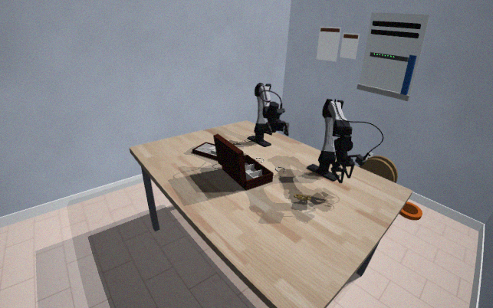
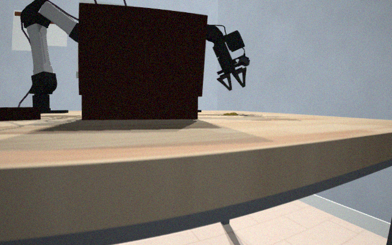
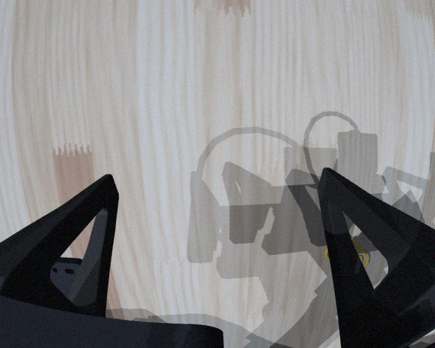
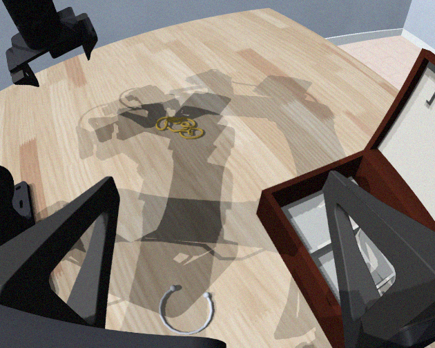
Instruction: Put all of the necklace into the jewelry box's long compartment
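Observation:
The gold necklace (image 1: 302,198) (image 2: 230,114) (image 3: 366,258) (image 4: 177,119) lies in a looped heap on the table. The open dark red jewelry box (image 1: 231,161) (image 2: 139,61) (image 4: 281,228) has its lid raised; my right finger hides much of its inside in the right wrist view, including most of the long compartment beside the hinge. A silver bangle (image 1: 276,168) (image 4: 160,308) lies beside the box, and another bangle (image 1: 263,159) lies farther along. My left gripper (image 1: 345,178) (image 2: 237,88) (image 3: 217,181) (image 4: 62,70) is open, above the table near the necklace. My right gripper (image 1: 279,133) (image 4: 220,184) is open and empty, high up.
A shallow dark-edged tray (image 1: 205,150) (image 2: 8,114) lies behind the box's raised lid in the top view. The left arm's base (image 1: 322,172) stands near the table edge, between the necklace and that edge. Arm shadows cover the wood around the necklace.

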Robot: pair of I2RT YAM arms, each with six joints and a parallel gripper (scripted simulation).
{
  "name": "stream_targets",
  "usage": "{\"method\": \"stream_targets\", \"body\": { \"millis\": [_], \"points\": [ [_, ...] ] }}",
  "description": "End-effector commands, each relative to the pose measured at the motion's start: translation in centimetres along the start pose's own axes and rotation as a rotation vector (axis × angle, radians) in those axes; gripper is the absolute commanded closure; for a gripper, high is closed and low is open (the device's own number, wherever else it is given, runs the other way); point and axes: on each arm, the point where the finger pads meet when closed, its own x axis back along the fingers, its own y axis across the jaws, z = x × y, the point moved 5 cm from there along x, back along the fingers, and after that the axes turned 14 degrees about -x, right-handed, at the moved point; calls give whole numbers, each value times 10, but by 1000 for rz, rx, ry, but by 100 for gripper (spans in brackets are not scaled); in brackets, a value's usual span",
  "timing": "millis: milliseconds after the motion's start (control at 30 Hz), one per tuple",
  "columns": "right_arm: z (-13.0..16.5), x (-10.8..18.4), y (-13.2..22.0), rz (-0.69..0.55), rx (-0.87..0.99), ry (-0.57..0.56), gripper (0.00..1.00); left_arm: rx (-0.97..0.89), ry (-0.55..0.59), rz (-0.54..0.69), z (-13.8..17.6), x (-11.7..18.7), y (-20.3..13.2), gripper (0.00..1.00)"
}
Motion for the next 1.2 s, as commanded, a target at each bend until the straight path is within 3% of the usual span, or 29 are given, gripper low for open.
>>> {"method": "stream_targets", "body": {
  "millis": [0, 267, 467, 533, 733, 1033, 1133, 1167],
  "points": [
    [-17, -5, 6, -92, -19, -136, 0, -140, -70, 92, 0, 1, -18, 0],
    [-25, -3, 20, -194, -6, -189, 0, -570, -189, 324, 41, 20, -76, 0],
    [-32, -6, 25, -194, 4, -189, 0, -920, -275, 505, 71, 31, -122, 0],
    [-32, -6, 25, -194, 4, -189, 0, -920, -275, 505, 71, 31, -122, 0],
    [-30, -11, 23, -155, 3, -164, 0, -1151, -339, 628, 86, 45, -154, 0],
    [-3, -20, 15, -103, 4, -81, 0, -1660, -244, 685, 103, 28, -165, 0],
    [-1, -21, 15, -100, 3, -77, 0, -1712, -230, 684, 104, 25, -165, 0],
    [0, -21, 14, -97, 2, -75, 0, -1770, -213, 683, 105, 23, -165, 11]
  ]
}}
